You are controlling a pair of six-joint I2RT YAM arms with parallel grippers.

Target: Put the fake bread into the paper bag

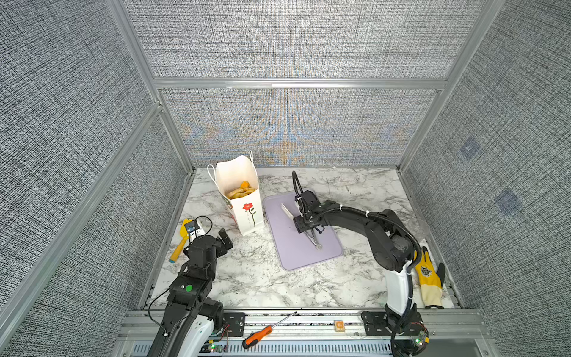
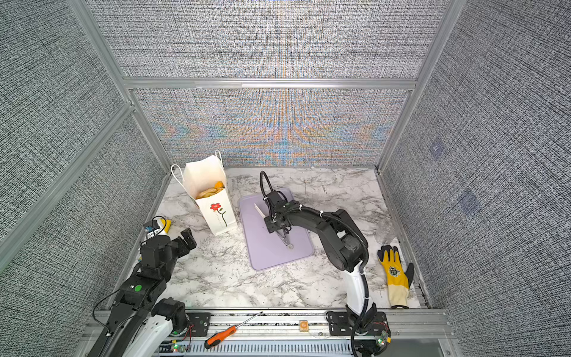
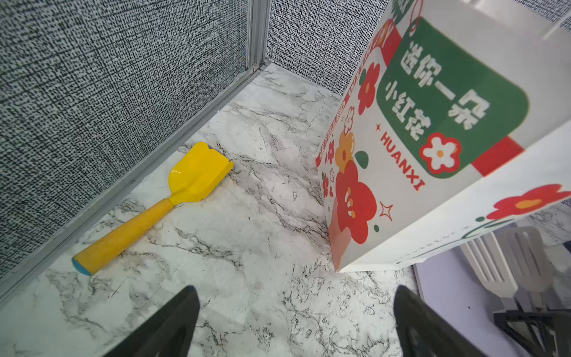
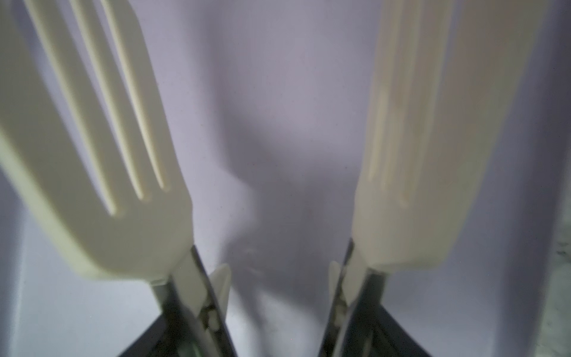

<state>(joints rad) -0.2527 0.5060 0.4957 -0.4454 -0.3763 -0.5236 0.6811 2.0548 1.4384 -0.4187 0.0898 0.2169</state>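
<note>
Bread: the fake bread [image 1: 241,192] lay piled inside the paper bag [image 1: 247,213], golden pieces showing below the rim in both top views. None was seen on the tray or table.
Bag: stood upright, mouth spread open, just beside the lavender tray [image 1: 296,259]. That probably kept the carry from tray to bag short.
Right gripper: the right gripper [image 1: 304,224] sat low over the tray, clasping the tongs [image 1: 287,211] by their metal arms. The blades were sprung apart with nothing between them.
Left gripper: the left gripper [image 1: 225,239] had its jaws spread wide and empty near the bag's foot, likely posted to steady the bag.
Wrist views only: the slotted tong blades over bare tray, the bag's printed side panel, and the whole yellow spatula [image 3: 191,179], which the arm partly hid from above.
Top views only: the bag's contents.
Progress: judged all but finished.
</note>
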